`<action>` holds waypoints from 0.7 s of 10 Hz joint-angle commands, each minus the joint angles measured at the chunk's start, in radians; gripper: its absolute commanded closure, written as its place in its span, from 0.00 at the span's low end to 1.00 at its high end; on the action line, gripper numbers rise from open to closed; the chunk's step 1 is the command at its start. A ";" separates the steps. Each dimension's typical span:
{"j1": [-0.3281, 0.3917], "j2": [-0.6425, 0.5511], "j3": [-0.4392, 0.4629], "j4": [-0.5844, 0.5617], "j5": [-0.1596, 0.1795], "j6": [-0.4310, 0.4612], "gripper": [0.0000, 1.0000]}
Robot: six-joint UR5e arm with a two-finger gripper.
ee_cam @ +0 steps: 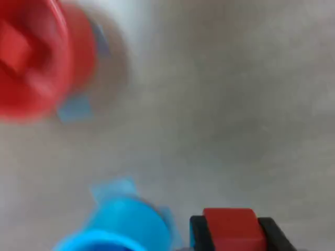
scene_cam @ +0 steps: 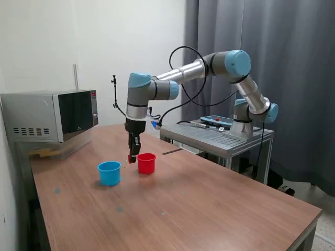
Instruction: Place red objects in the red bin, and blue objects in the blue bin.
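The two-finger gripper [ee_cam: 234,232] is clamping a small solid red cube [ee_cam: 230,228] between its black fingers [ee_cam: 199,234], hanging just beside the small round red plastic cup [scene_cam: 146,163]. In the blurred wrist view that cup is holding another red cube [ee_cam: 17,49]. The light blue plastic cup [scene_cam: 109,173] is standing nearby on the wooden table [scene_cam: 209,204]; its contents are not discernible.

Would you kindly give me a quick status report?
Claw shut on red cube. Hovering beside red cup, not yet over it. One red cube inside already. Nothing blocking.

Silver tubular arm [scene_cam: 180,71] with light-blue joint caps; black cable [scene_cam: 178,107] looped alongside (loose arc); black two-finger claw [scene_cam: 134,155].
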 commanded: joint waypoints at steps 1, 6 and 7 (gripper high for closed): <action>-0.009 -0.097 0.113 0.058 -0.027 0.146 1.00; -0.090 -0.255 0.395 0.028 -0.055 0.218 1.00; -0.104 -0.259 0.441 -0.036 -0.053 0.226 1.00</action>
